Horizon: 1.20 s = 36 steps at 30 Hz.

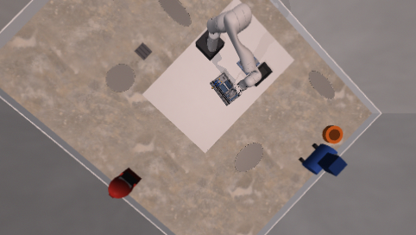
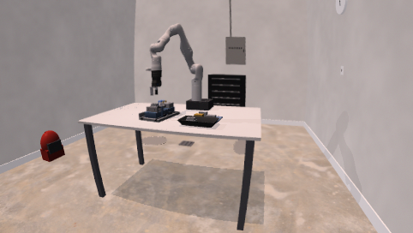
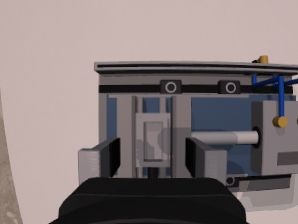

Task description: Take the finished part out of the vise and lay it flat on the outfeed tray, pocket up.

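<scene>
From where I stand the gripper hangs well above the vise on the white table, its fingers spread wide with nothing between them. The finished part, a pale grey block, sits clamped upright in the vise, directly below and between the fingers as the wrist view shows. This looks like the approach before the grasp: the next move calls for a straight descent until the fingers straddle the part, then closing on it, with the black outfeed tray waiting just beside the vise.
</scene>
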Available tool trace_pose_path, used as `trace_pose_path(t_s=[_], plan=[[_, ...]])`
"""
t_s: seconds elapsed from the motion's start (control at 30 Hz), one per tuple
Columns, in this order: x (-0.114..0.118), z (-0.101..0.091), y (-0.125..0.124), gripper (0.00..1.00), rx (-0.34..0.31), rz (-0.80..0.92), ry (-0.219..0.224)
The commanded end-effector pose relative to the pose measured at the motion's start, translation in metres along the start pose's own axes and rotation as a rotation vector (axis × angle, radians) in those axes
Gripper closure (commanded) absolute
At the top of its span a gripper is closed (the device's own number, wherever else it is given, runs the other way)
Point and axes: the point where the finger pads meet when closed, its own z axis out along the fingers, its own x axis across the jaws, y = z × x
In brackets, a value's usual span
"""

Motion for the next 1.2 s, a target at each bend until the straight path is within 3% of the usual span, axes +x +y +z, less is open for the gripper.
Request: trace_pose_path(t_s=[0.0,1.17], plan=[[0.0,0.002,0.0,0.0,0.0,0.0,0.0],[0.0,0.052,0.0,0.0,0.0,0.0,0.0]])
